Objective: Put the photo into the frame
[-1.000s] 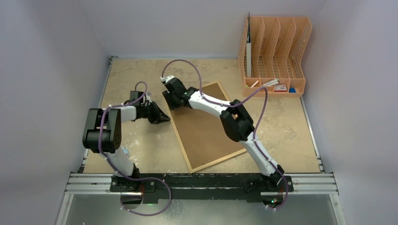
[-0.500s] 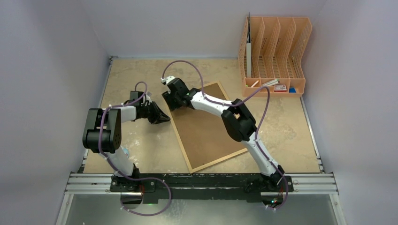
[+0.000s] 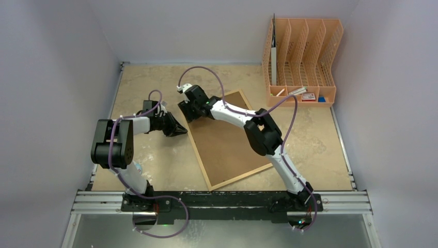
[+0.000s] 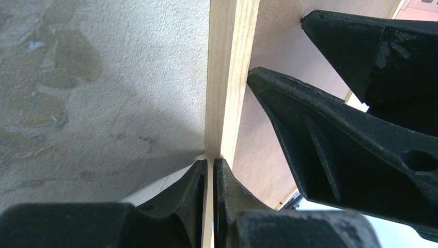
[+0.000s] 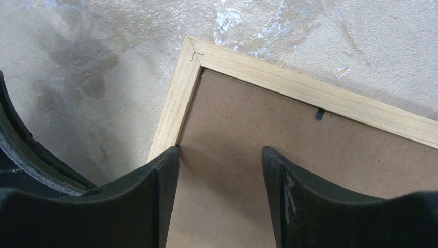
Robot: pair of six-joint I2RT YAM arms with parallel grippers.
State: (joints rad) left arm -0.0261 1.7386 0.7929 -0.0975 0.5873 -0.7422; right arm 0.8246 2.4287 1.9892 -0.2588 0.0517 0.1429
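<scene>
The frame (image 3: pixel 227 150) lies back-up across the middle of the counter (image 3: pixel 155 82), set on a slant. Its brown fibreboard faces the camera, one short end points toward the far edge and the other reaches almost to the near edge.

The left pincer (image 3: pixel 181 132) comes in from the counter's left side at the frame's long left border. In the left wrist view its tips (image 4: pixel 210 163) are pressed nearly together, with the thin light-wood strip (image 4: pixel 230 77) pinched between them. A sliver of white shows beneath the wood beside them.

The right pincer (image 3: pixel 186 111) hangs over the frame's far corner, just beside the left one. Its jaws are spread. In the right wrist view (image 5: pixel 221 155) one finger (image 5: pixel 165 170) sits against the inner edge of the wooden border (image 5: pixel 310 98) and the other is over the fibreboard. I cannot tell whether the tips press on the board. A small dark tab (image 5: pixel 320 113) lies at the board's edge under the far border.

An orange file organiser (image 3: pixel 302 57) stands at the far right corner of the counter, well apart from the frame.
</scene>
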